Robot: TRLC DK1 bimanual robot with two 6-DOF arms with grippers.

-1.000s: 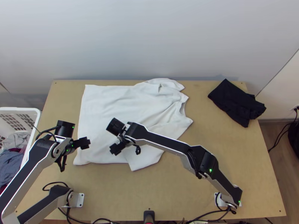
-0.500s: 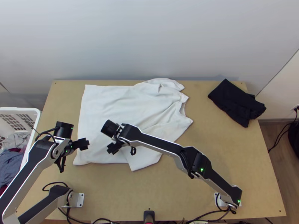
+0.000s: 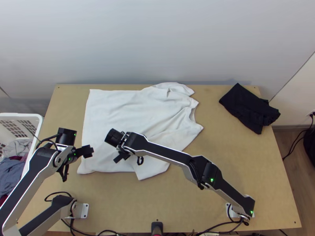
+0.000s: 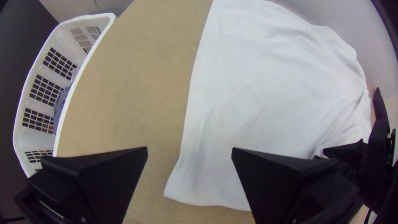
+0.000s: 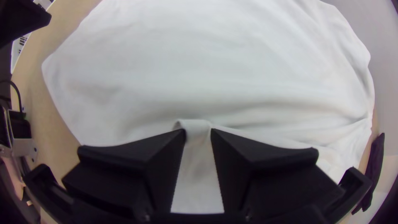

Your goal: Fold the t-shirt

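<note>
The white t-shirt [image 3: 112,112] lies spread and wrinkled on the table, hem at the left, neck opening at the right. Over its near left part is my right gripper [image 3: 118,158]. In the right wrist view a raised fold of the shirt [image 5: 166,62] stands between the fingertips of the right gripper [image 5: 198,132], which are a small gap apart. My left gripper [image 3: 90,151] hangs over the hem's near end. The left wrist view shows the left gripper [image 4: 189,150] wide open and holding nothing, the shirt [image 4: 248,83] reaching under one finger.
A folded black garment [image 3: 248,108] lies at the table's far right. A white basket [image 3: 39,118] with clothes stands beyond the left edge. The bare tabletop [image 3: 157,204] stretches along the near side. The two grippers are close to each other.
My right gripper has moved a little to the left over the shirt, and its fingers look closer together in the top view. The left gripper has shifted very slightly left. The shirt lies unchanged.
</note>
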